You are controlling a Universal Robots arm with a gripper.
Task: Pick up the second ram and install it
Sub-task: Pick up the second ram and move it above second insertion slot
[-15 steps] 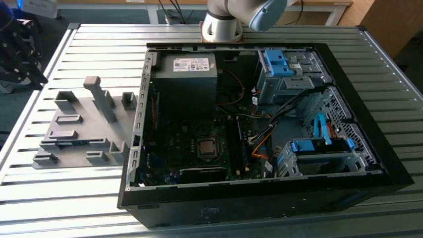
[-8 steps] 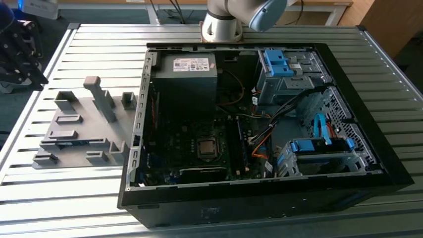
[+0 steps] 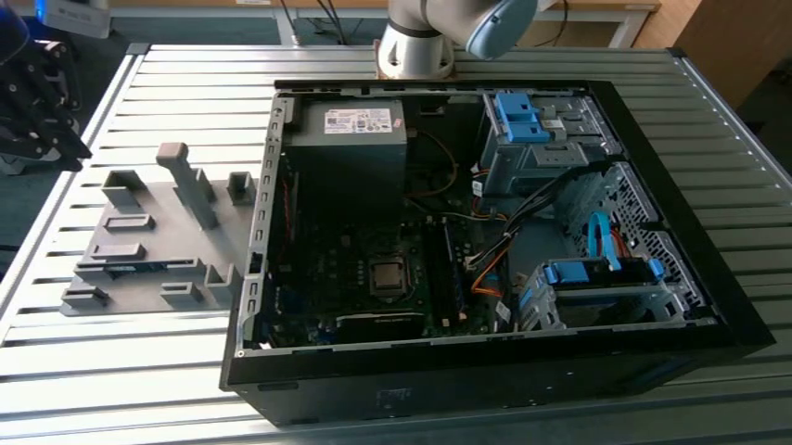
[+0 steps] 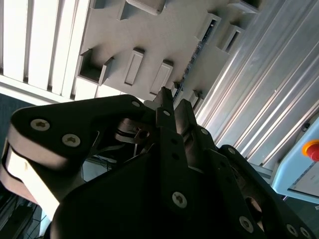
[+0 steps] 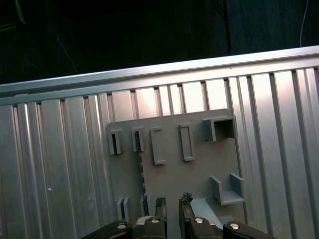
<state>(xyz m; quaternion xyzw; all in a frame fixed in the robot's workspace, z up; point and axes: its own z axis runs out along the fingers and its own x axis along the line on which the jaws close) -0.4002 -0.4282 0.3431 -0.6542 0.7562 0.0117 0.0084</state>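
Observation:
The second ram [image 3: 128, 267] is a thin dark green stick standing on edge in the slots of the grey holder plate [image 3: 155, 218], at the exterior view's left. It appears edge-on as a dark line in both wrist views [image 5: 140, 172] [image 4: 195, 56]. My gripper [image 5: 172, 201] hangs well above the plate [image 5: 199, 164], a little to one side of the stick. Its black fingers [image 4: 165, 102] stand close together with a narrow gap and nothing between them.
An open computer case [image 3: 495, 232] lies on the slatted metal table [image 3: 185, 65] beside the plate, showing its motherboard [image 3: 371, 269], cables and blue drive brackets. A tall grey block rises from the plate. A red stop button [image 4: 311, 148] sits off the table.

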